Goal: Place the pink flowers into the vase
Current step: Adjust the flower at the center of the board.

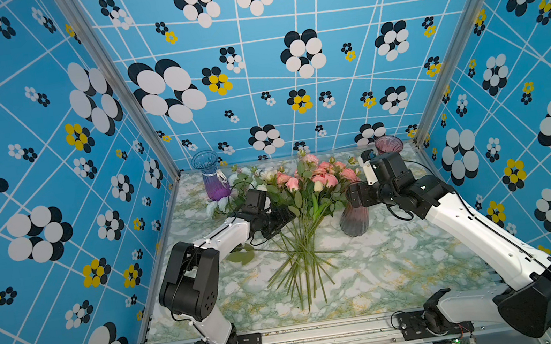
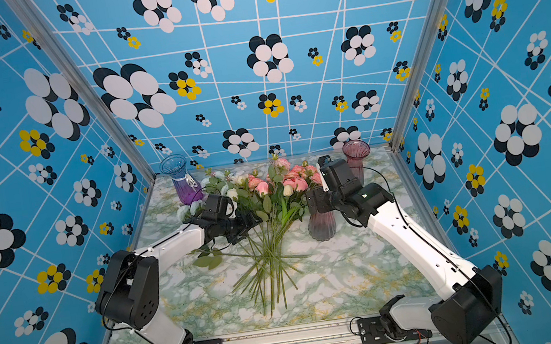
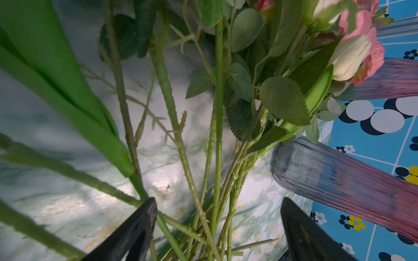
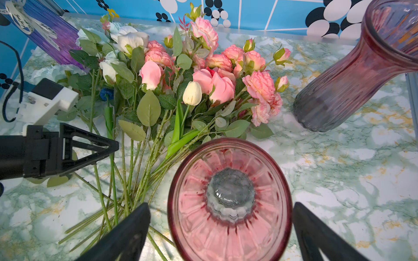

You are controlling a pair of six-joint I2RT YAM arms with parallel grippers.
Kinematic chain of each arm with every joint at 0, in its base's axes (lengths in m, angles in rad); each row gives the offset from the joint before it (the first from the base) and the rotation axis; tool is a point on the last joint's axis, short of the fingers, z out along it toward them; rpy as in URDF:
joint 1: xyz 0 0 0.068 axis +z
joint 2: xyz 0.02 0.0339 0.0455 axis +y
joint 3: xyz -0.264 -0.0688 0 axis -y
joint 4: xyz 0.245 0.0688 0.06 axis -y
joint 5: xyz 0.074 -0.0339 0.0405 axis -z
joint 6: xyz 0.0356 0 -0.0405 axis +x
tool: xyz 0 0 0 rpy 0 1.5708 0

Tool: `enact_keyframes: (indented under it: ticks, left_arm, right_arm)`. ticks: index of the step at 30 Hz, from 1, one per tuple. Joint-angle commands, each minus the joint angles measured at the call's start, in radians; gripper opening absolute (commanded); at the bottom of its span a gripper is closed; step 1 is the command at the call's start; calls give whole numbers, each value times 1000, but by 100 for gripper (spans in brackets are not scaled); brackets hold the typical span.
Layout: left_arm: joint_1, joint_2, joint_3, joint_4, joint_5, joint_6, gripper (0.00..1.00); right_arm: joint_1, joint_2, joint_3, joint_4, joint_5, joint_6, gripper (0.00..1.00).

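1. Over the vase (image 1: 354,222), the right arm (image 1: 396,185) is covering the neck and mouth in both top views. We are seeing the mouth only from the right wrist view, where the ribbed pink-to-grey glass is standing upright and empty.
2. The right gripper (image 4: 222,204) is hanging above that mouth with its fingers spread wide, one on each side of the rim and clear of it.
3. The pink flowers (image 1: 322,173) are lying in a mixed bunch on the marbled tabletop (image 1: 407,264), just beside the vase. Their blooms are pointing toward the back wall and their bare stems are fanning toward the front.
4. The left gripper (image 3: 218,201) is reaching into the stems with its fingers spread and several stems running between them. We cannot tell whether either finger is touching one. In both top views its fingers are showing in front of the leaves and stems.
5. In the left wrist view a broad green leaf (image 3: 56,79) is blurring, and the frame is cutting off most blooms.
6. White flowers (image 4: 131,39), a cream tulip bud (image 4: 192,93) and a small blue flower (image 4: 106,93) are lying tangled in the bunch.
7. A second pink vase (image 4: 350,79) is standing at the back right, and a blue-to-purple vase (image 1: 211,178) at the back left. The right wrist view is cropping both.
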Motion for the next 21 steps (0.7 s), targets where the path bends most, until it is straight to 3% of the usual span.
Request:
enact_keyframes:
  ticks: [1, 7, 21]
  left_arm:
    - [10, -7, 32, 25, -10, -21, 85]
    - [61, -43, -26, 66, -11, -45, 83]
    - [-36, 108, 18, 227, 61, -151, 78]
  right_arm:
    - [10, 17, 34, 7, -10, -14, 98]
    - [63, 69, 73, 8, 9, -24, 95]
    - [168, 223, 173, -21, 7, 52, 94]
